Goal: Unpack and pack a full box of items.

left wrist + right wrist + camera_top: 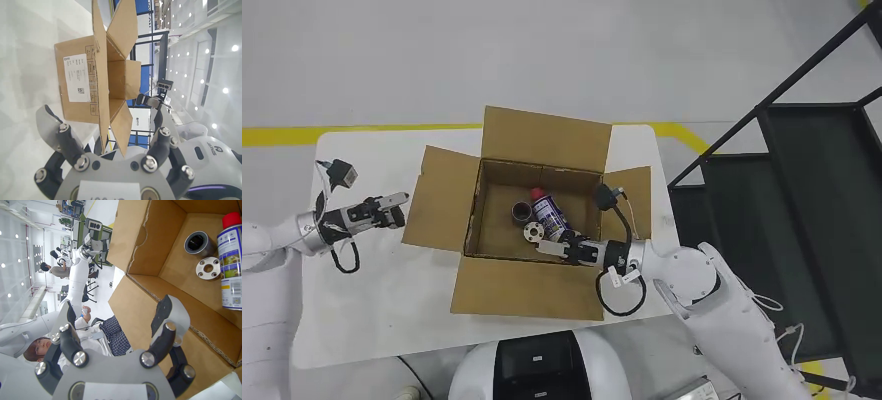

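Top view | step: unpacking, likely | your right claw (554, 250) released over box (542, 135) rim, left claw (399, 209) released outside | next: drop onto spray can (547, 213), clench.

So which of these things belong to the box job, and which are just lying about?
Job: cardboard box; inside it, spray can, dark cylinder, metal flange; right gripper, open at the box's edge; left gripper, open beside the box.
Just around: table, black metal steps, yellow floor line.
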`<state>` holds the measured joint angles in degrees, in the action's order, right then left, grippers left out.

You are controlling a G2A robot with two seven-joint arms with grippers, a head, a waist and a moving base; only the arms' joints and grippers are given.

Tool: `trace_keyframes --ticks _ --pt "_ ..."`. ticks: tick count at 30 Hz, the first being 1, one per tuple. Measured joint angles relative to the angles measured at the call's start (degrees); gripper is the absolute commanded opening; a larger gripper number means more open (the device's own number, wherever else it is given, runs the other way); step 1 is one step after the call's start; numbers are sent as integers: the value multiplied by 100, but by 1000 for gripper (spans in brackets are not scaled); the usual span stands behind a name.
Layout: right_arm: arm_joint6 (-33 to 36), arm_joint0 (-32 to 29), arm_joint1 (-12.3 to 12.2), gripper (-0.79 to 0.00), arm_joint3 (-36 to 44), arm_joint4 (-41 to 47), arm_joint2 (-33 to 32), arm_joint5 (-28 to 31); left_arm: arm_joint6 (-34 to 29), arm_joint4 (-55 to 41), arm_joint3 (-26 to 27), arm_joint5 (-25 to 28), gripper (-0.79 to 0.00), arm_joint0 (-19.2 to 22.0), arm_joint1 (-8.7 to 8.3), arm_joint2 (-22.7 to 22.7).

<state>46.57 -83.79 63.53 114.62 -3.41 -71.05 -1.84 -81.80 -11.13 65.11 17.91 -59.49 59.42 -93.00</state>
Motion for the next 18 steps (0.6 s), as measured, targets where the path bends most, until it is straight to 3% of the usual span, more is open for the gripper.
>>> trace_keyframes --ticks 1,2,3,4,13,15,17,18 --pt "0 0 0 0 0 0 0 0 -37 -28 -92 14 -185 81 2 62" --pt "0 0 0 0 0 0 0 0 -83 -37 -177 31 -474 158 3 121" --pt "0 0 0 0 0 0 0 0 -132 -57 -285 61 -699 252 3 192" --pt "0 0 0 0 0 1 0 0 -158 -92 -363 81 -785 314 5 239" --pt "0 0 0 0 0 2 0 0 -227 -299 -1011 189 -785 795 48 722" --pt "0 0 0 0 0 2 0 0 -221 -398 -1134 183 -708 891 73 848" --pt "0 0 0 0 0 2 0 0 -216 -481 -1218 201 -785 966 100 967" --pt "0 0 0 0 0 2 0 0 -211 -537 -1260 222 -785 1010 115 1037"
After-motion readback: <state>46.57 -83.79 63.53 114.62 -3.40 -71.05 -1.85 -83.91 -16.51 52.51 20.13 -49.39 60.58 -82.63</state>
